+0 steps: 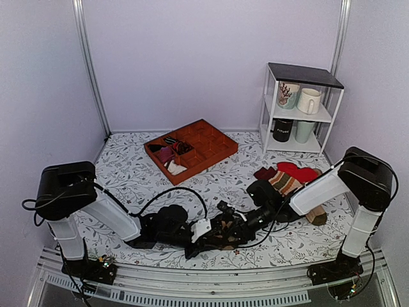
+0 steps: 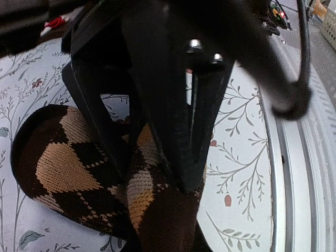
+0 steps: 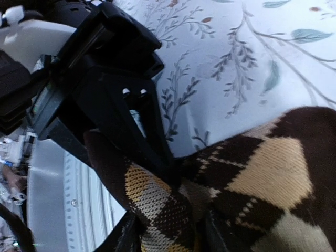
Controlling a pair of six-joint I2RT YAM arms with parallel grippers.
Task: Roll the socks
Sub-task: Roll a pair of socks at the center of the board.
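Both arms reach low across the desk (image 1: pixel 134 173) and meet near its front edge, a little right of centre. The socks (image 1: pixel 219 240) lie there between the two claws, on the leaf-print surface. Left claw (image 2: pixel 155 176): narrow, its black fingers (image 2: pixel 181 142) closed on a raised fold of the brown argyle fabric, which passes up between them. A broad rounded loop of the same fabric lies flat on the desk just left of the fingers in that wrist view. Right claw (image 3: pixel 170 231): partly open, one blurred finger (image 3: pixel 123 236) on each side of the sock, with the knit filling the gap (the tips themselves are cut off at the bottom edge). From the right wrist view, the left claw shows at upper left, holding a strip of sock that runs down towards the right claw; the rest of the sock spreads out to the right. Further back on the desk sit an orange tray (image 1: pixel 216 144) with small bundles in its left compartments, a white shelf (image 1: pixel 305 75) holding mugs (image 1: pixel 309 100), and a heap of spare socks (image 1: pixel 291 176) beside the right arm.
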